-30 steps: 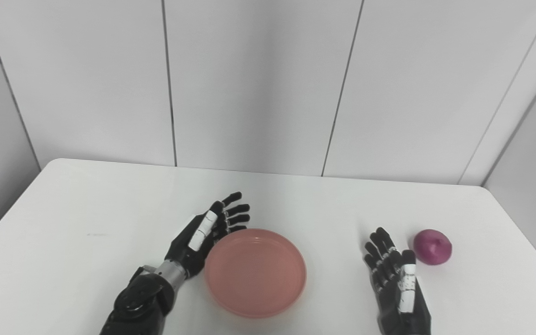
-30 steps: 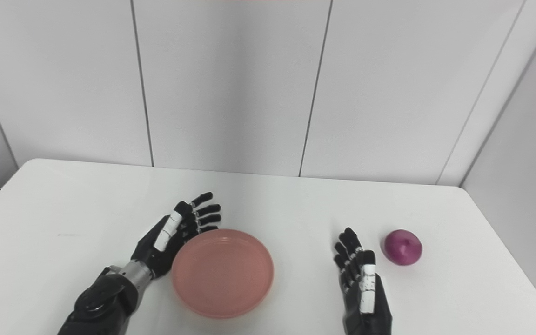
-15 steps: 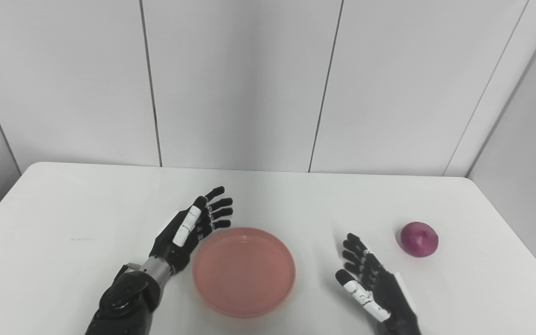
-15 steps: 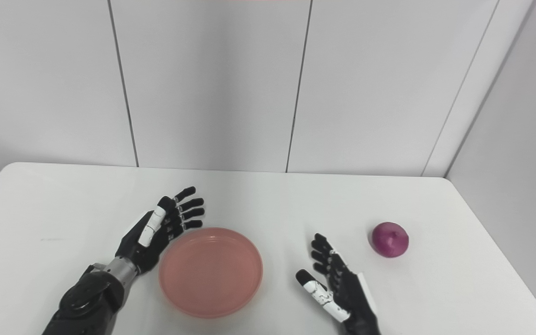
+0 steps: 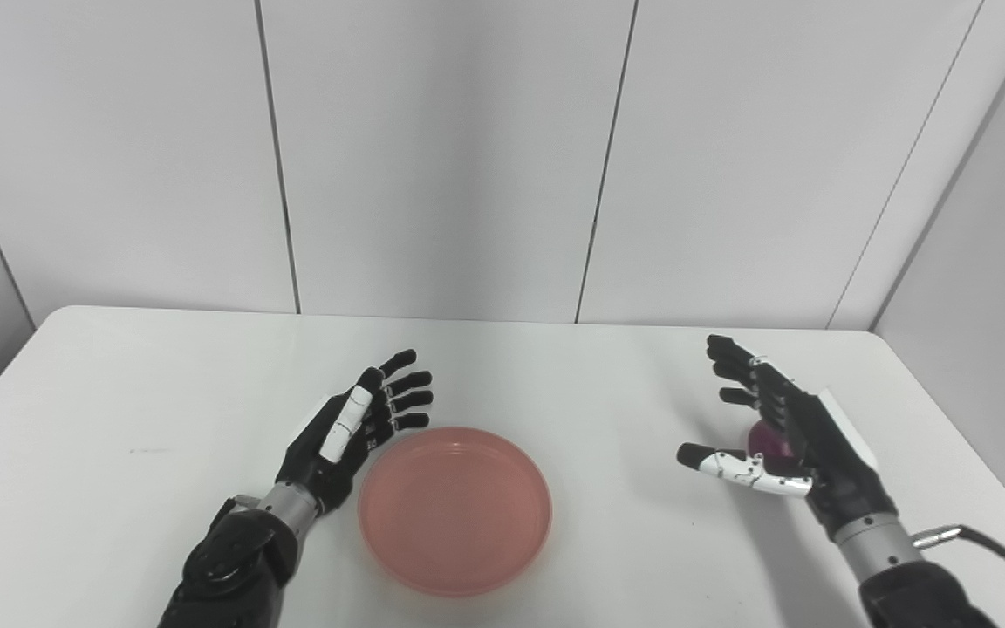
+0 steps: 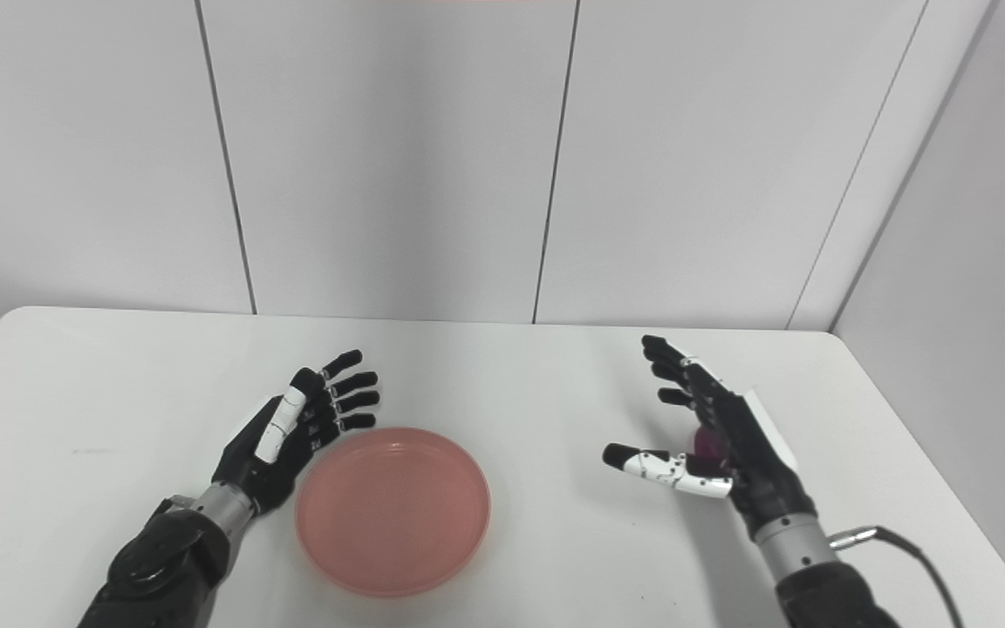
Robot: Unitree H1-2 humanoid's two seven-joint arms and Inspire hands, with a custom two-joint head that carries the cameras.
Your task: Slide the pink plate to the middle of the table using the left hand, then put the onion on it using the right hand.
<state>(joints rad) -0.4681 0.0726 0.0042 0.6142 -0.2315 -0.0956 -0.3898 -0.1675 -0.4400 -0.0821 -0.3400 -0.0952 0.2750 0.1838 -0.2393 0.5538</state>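
The pink plate point(image 5: 455, 509) lies flat on the white table point(image 5: 145, 384), near the front edge and around the middle of the table's width. It is a shallow round plate with a low rim, and nothing lies in it. The left hand point(image 5: 352, 426) rests just beside the plate on its left rear side, with the palm turned toward the plate and the fingers point(image 5: 406, 392) stretched out and a little spread; the hand holds nothing. From these views it is not clear if the hand touches the rim or stands only very close to it. The right hand point(image 6: 716, 436) is on the right part of the table, well apart from the plate. Its fingers are apart and pointing away from the robot, and the thumb point(image 6: 655, 463) with white segments sticks out to the left, so this hand is opened too and grips nothing. The purple onion point(image 5: 764, 438) is almost fully hidden behind the right hand; only a small purple part shows between the thumb and the palm. I cannot tell if the hand already touches the onion.
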